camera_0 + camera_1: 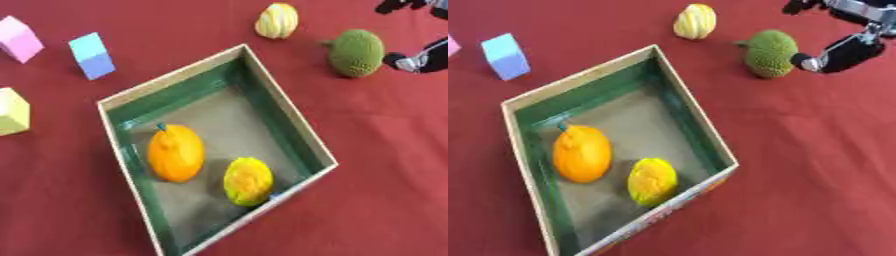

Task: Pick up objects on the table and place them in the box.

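Your right robot hand [846,47] comes in from the top right corner of the table [815,165]. One finger tip sits just beside the green bumpy fruit [770,53], on its right side. It may be touching the fruit, but you cannot tell for sure. The fingers are spread, though most of the robot hand is cut off at the edge. Nothing is held in it that you can see.

The green bumpy fruit is the nearest thing to pick. It lies to the left of your right robot hand. It is roughly round in the view, with a little stem at the left. To wrap around it, you likely need to come over the top or close in from the right.

The box [289,127] lies down and to the left of the fruit. Its near wall faces the fruit, so you would have to lift over that wall. Inside the box are an orange fruit [176,152] and a yellow fruit [248,181]. There is bare floor in the top part of the box.

A striped yellow croissant [276,20] lies near the green one, up and to its left. Watch that you do not bump it. A blue block [93,55], a pink block [17,38] and a yellow block [12,111] sit far off on the left. Your left robot hand does not show.
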Motion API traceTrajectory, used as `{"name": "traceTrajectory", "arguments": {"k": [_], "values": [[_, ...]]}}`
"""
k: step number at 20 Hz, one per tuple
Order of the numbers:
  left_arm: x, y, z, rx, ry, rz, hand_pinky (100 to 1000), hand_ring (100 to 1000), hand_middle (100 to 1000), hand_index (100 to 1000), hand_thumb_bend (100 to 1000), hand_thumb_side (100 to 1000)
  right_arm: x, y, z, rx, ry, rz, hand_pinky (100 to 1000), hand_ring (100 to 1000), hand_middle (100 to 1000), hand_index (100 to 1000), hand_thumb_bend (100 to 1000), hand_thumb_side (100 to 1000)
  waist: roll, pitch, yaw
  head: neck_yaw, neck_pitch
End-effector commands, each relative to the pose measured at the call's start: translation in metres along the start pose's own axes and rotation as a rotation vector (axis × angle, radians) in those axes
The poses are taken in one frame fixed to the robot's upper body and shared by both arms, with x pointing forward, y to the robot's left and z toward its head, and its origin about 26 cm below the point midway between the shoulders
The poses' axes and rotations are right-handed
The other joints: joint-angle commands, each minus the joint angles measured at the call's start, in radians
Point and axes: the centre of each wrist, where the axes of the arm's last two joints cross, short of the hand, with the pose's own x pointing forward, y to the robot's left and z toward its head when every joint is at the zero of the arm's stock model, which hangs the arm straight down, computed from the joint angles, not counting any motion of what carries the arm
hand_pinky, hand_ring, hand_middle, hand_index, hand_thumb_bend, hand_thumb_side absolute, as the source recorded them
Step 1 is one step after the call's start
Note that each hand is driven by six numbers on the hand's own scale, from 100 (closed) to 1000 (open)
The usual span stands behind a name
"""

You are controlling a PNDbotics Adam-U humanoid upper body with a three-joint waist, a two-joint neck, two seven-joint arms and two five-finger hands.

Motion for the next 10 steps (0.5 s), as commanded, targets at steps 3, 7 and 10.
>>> {"name": "traceTrajectory", "arguments": {"k": [3, 7, 10], "values": [[0.006, 0.002, -0.006, 0.0, -0.03, 0.002, 750, 698, 653, 797, 113, 663, -0.02, -0.004, -0.007, -0.041, 0.086, 0.028, 881, 896, 796, 871, 367, 100, -0.001, -0.009, 0.007, -0.009, -0.022], [0.006, 0.001, -0.006, 0.003, -0.031, 0.006, 750, 698, 652, 797, 111, 665, -0.029, 0.006, -0.018, -0.016, 0.111, 0.025, 881, 897, 789, 871, 372, 100, -0.004, 0.002, 0.015, -0.011, -0.027], [0.006, 0.001, -0.006, 0.003, -0.031, 0.008, 750, 698, 651, 797, 111, 666, -0.033, 0.014, -0.025, 0.017, 0.122, 0.03, 880, 897, 775, 868, 376, 100, -0.005, 0.007, 0.02, -0.013, -0.027]]}}
